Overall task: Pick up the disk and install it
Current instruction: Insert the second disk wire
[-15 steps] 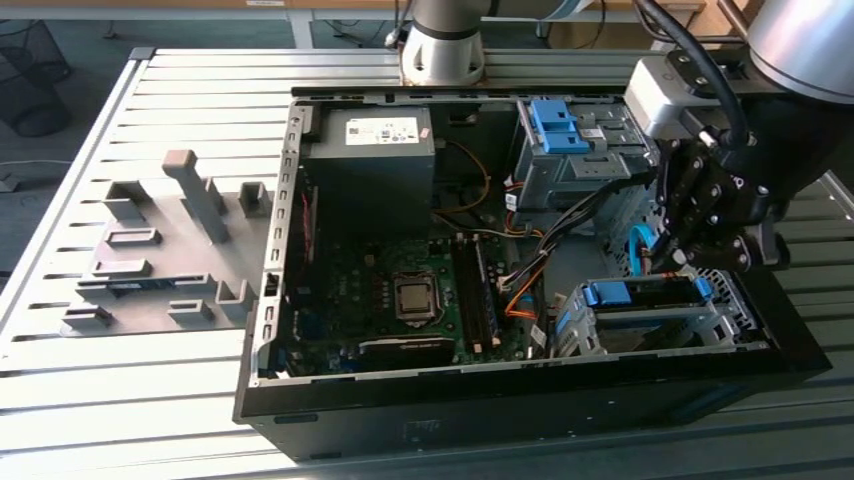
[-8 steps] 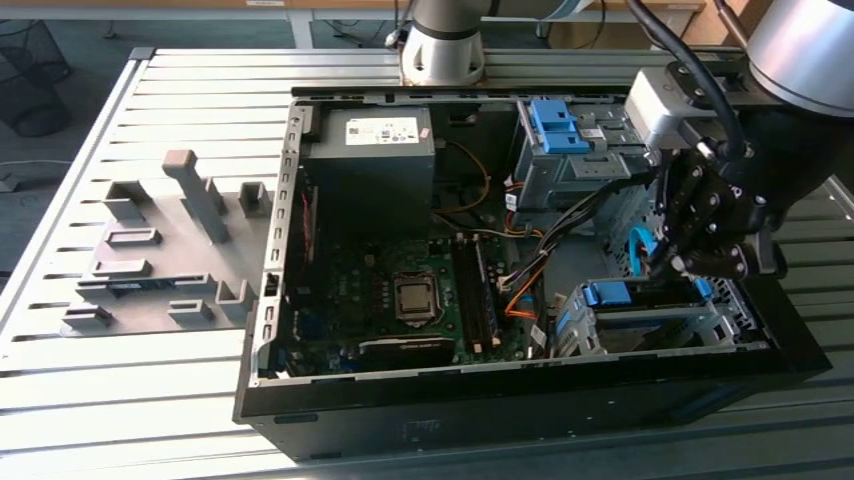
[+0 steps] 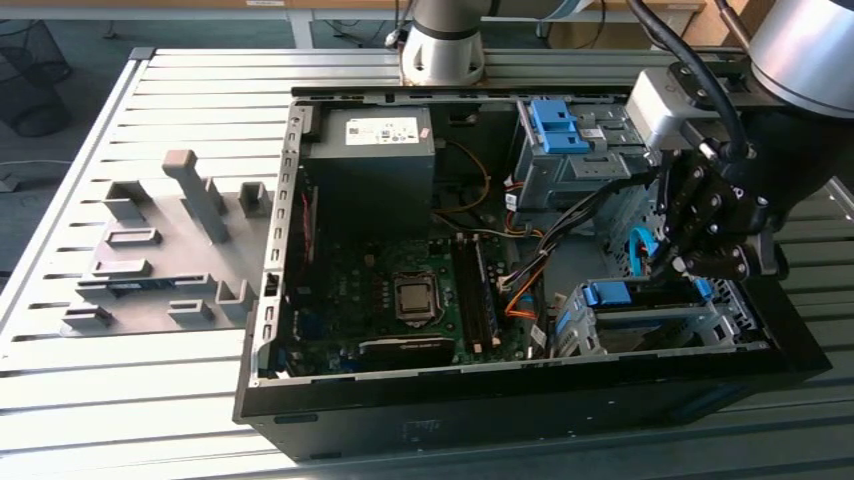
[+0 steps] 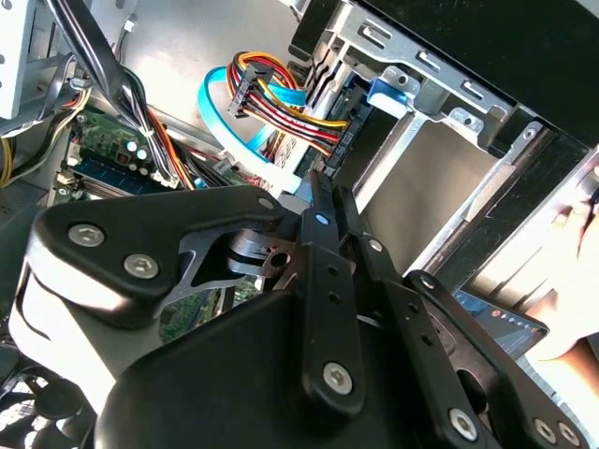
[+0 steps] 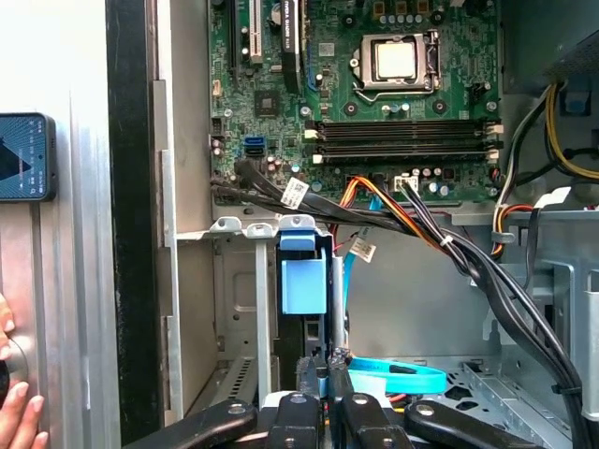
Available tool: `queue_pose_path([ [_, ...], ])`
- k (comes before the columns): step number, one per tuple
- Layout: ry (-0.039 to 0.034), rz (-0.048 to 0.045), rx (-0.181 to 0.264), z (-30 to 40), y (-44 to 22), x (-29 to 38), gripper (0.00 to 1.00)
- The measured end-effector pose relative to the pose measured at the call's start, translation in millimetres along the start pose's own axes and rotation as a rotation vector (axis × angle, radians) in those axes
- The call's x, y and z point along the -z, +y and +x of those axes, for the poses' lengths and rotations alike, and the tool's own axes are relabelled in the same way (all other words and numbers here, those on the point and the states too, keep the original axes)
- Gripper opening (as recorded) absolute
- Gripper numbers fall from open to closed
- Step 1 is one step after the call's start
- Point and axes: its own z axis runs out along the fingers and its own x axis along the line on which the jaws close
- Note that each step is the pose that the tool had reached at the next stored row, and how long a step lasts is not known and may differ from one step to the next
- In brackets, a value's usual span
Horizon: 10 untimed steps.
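- Grey fixture (image 3: 160, 250): a block with upright pegs, far from the claw toward the exterior view's left, outside the computer case (image 3: 267, 330).
- Tabletop (image 3: 80, 400): slatted metal that carries the fixture and the open case.
- Power-supply box (image 3: 371, 150): grey with a white sticker, well apart from the claw, in the case's far corner.
- Motherboard (image 3: 400, 290): green, with its square processor socket, lying between the power-supply box and the claw's side of the case.
- Cable bundle (image 4: 290, 112): red, yellow and black wires ending in a dark plug, just ahead of the claw's tips in the second wrist view.
- Blue ribbon cable (image 3: 638, 250): loops right beside the claw.
- Disk (image 3: 654, 325): sits inside the metal drive cage (image 3: 567, 325) just below the claw, its blue rail end facing the motherboard. Its flat silver side shows in the second wrist view (image 4: 440, 178).
- Claw (image 3: 674, 268): the 2 black fingers (image 4: 323, 224) are nearly closed and seem to hold something thin, probably the blue ribbon cable. The tips are near the disk's blue end, but I cannot tell whether they touch it.
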Motion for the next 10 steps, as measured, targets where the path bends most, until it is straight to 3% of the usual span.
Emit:
queue_pose_path([
  [5,-0.0003,-0.0003,0.000,3.1,-0.2,-0.7,0.16],
  [10,0.0002,-0.0087,-0.004,3.1,-2.2,-3.3,0.16],
])
